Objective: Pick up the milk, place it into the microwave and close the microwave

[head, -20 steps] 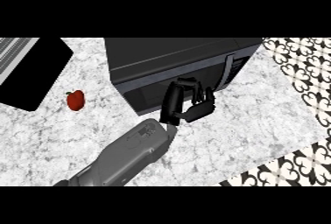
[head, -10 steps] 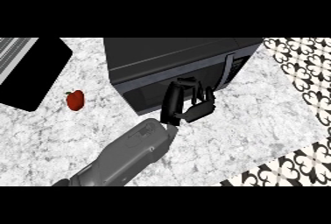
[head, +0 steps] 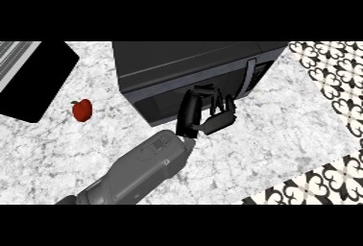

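With no milk visible, the black right hand (head: 205,111), fingers partly curled at the shut door of the dark grey box-shaped microwave (head: 191,72), appears to be finishing closure; next, withdraw.

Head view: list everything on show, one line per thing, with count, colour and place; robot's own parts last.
microwave: one, black, top centre of the counter, door shut, handle at its right side
apple: one, red, on the counter left of the microwave
dark panel: one, black, flat, at the upper left corner
counter: one, white and grey marble, fills most of the view
patterned tiles: black and white, along the right edge and lower right corner
milk: none visible
forearm: one, grey, coming in from the lower edge
robot hand: one, black, at the microwave's front, fingers partly curled; which hand, cannot tell
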